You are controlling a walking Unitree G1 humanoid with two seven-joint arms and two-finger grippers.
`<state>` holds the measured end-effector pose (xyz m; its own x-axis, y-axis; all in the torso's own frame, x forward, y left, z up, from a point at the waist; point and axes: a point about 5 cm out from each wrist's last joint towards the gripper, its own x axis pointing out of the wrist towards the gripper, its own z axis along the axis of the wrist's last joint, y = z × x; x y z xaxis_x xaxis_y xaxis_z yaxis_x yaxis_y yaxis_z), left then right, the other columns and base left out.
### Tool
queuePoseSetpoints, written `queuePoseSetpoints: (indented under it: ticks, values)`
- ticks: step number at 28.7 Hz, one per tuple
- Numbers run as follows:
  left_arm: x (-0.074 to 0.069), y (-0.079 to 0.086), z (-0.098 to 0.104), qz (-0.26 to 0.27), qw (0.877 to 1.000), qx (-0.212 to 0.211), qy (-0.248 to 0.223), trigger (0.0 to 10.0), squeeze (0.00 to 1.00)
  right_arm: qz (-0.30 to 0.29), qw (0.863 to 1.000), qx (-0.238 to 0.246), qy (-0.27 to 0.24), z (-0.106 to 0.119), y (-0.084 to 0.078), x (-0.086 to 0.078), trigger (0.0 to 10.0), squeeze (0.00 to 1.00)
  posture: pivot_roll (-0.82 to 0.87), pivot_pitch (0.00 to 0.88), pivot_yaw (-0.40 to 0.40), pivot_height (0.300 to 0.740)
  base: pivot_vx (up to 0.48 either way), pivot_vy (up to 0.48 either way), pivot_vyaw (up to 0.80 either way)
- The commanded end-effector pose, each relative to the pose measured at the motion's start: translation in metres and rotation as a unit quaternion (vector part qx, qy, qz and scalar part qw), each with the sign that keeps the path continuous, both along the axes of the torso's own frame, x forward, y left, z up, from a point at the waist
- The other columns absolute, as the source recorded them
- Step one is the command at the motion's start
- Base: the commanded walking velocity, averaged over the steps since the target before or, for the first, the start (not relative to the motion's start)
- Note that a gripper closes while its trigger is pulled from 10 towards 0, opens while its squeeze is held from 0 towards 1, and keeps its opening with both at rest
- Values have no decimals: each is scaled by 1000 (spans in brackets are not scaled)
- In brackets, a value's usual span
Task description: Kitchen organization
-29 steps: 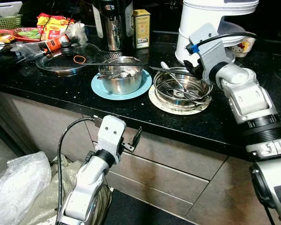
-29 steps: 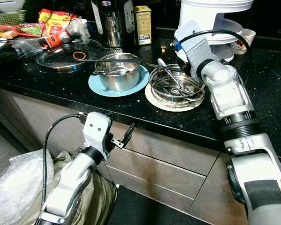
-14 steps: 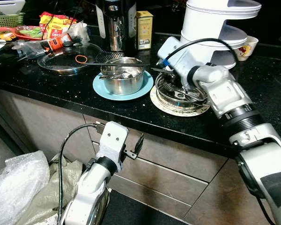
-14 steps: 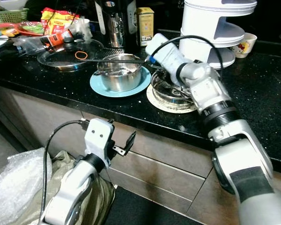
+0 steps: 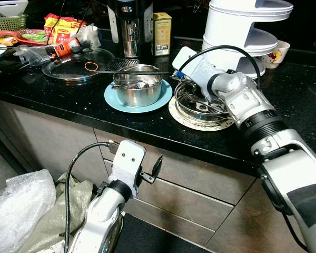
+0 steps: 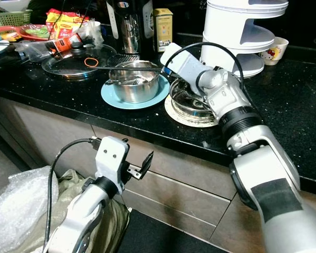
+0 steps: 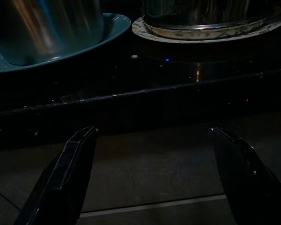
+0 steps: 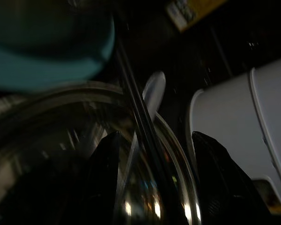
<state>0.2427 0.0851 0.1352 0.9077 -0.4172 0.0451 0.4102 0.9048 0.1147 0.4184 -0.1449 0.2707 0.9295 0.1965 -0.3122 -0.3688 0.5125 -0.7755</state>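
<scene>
A steel bowl (image 5: 200, 103) full of spoons and other utensils sits on a patterned plate (image 5: 199, 123) on the black counter. My right gripper (image 8: 153, 136) is open, low over the bowl's far left rim. A dark rod (image 8: 140, 117) and a spoon (image 8: 152, 89) lie between its fingers (image 8: 105, 168); its white wrist (image 5: 192, 66) hides the fingers in the eye views. Left of the bowl, a steel pot (image 5: 139, 88) stands on a blue plate (image 5: 127, 103). My left gripper (image 5: 150, 169) hangs open in front of the drawers, below the counter edge.
A glass lid (image 5: 73, 67), snack packets (image 5: 60, 29) and a green basket (image 5: 5, 23) crowd the counter's left. A steel jug (image 5: 129, 26), a yellow box (image 5: 161, 32) and a white tiered rack stand behind. A plastic bag (image 5: 16, 208) lies on the floor.
My right arm has swung left and down, bringing its gripper from the bowl's right side to its far left rim. The left arm has hardly moved.
</scene>
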Motion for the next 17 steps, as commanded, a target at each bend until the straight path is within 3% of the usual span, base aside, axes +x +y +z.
queuePoseSetpoints:
  ticks: [1, 17]
  values:
    - [-3, 0, -2, -6, 1000, -1, 13, 10000, 0, -5, 1000, -29, -1, 3, -3, 1, 10000, 0, 95, 12, -18, 736, 0, 0, 0]
    - [-12, -4, -2, -4, 1000, -14, 27, 10000, 0, -64, 997, -51, 3, -8, -29, 3, 10000, 0, 87, 56, -11, 736, 0, 0, 0]
